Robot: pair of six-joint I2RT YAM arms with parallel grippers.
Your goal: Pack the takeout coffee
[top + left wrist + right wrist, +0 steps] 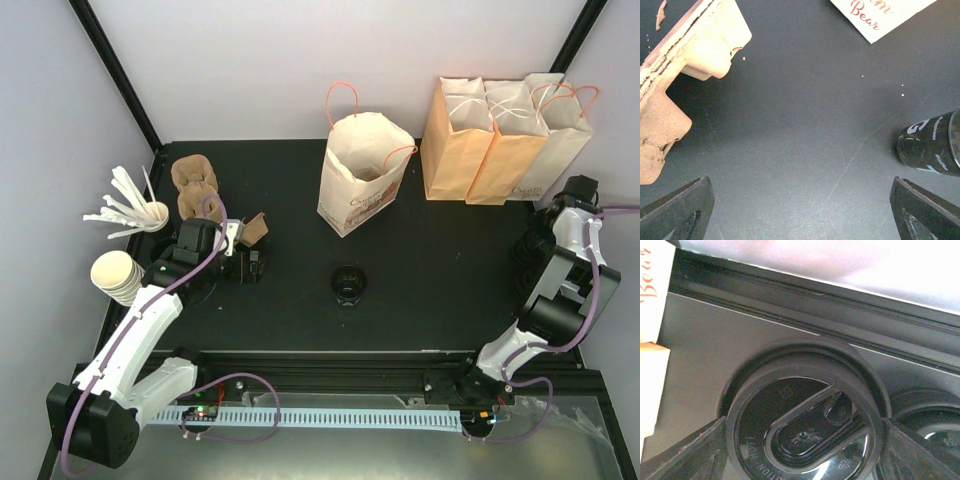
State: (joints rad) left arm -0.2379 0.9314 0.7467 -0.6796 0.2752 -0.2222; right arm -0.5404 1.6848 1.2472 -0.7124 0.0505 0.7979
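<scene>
The takeout coffee (348, 285), a small black paper cup, stands in the middle of the black table; the left wrist view catches it at the right edge (930, 146). An open paper bag (360, 178) stands behind it. My left gripper (243, 260) (800, 200) hovers open over bare table, left of the cup, holding nothing. My right gripper (530, 252) (802, 440) is at the table's right edge with both fingers against the rim of a round black lid (805, 425), which lies on top of another lid.
Brown cardboard cup carriers (197, 185) (685, 65) lie beside the left gripper. White cups (115, 275) and a cup of white utensils (135, 210) sit far left. Three open bags (505, 140) stand back right. A second lid stack (935, 425) is beside the gripped one.
</scene>
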